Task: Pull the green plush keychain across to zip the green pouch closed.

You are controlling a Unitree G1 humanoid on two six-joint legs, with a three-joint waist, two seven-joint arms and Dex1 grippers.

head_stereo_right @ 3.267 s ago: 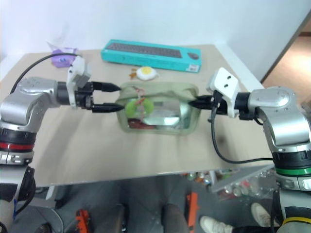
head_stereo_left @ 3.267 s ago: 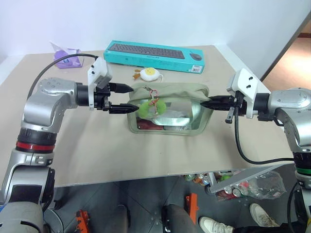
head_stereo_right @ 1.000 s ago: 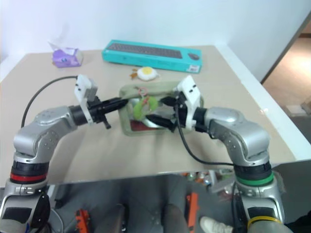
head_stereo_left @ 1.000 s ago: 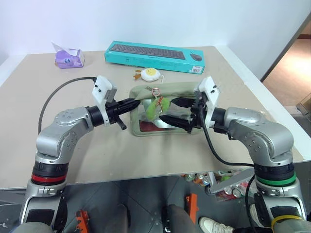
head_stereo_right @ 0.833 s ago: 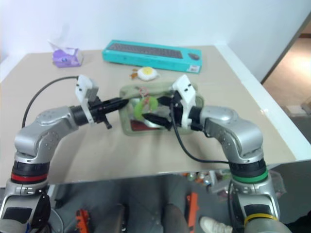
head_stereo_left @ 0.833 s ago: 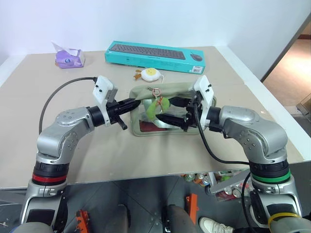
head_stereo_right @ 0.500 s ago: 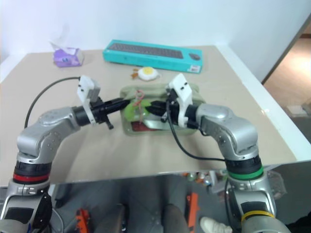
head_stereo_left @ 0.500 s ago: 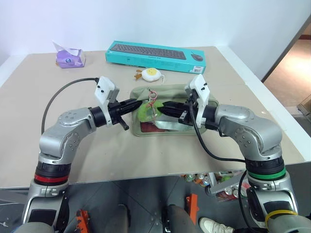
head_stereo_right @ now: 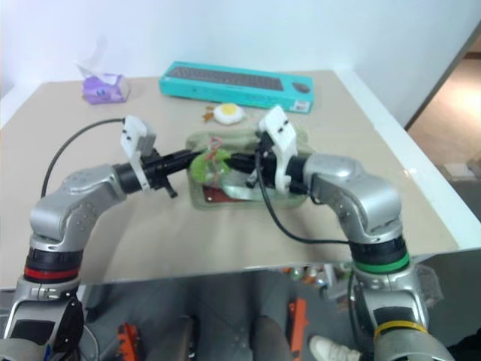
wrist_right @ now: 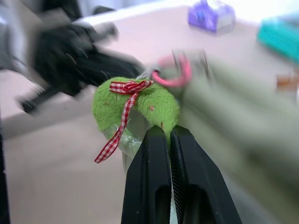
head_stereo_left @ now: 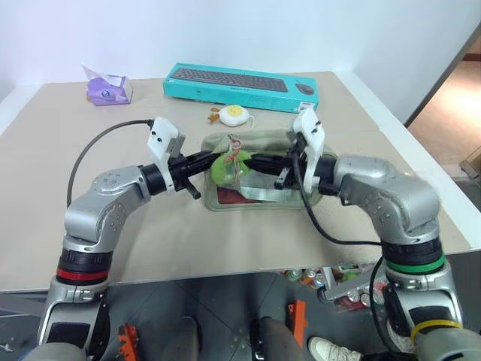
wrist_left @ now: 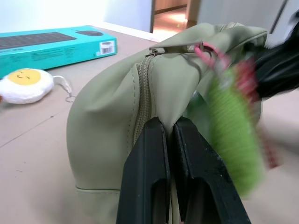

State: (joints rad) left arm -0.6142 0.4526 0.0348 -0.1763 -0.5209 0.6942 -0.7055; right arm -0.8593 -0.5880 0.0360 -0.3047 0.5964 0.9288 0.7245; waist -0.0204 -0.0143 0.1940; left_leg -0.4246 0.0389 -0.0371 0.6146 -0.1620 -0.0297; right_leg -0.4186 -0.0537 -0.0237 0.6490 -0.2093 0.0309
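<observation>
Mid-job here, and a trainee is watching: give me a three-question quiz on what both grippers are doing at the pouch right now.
1. True or false: the right gripper is shut on the keychain.
2. What does the left gripper pinch? A) the keyboard box B) the pouch at its zipper end C) the tissue pack
3. Fill in: the round yellow-and-white plush lies on the table between the pouch and the ____.

Key: 1 true; 2 B; 3 keyboard box.
</observation>
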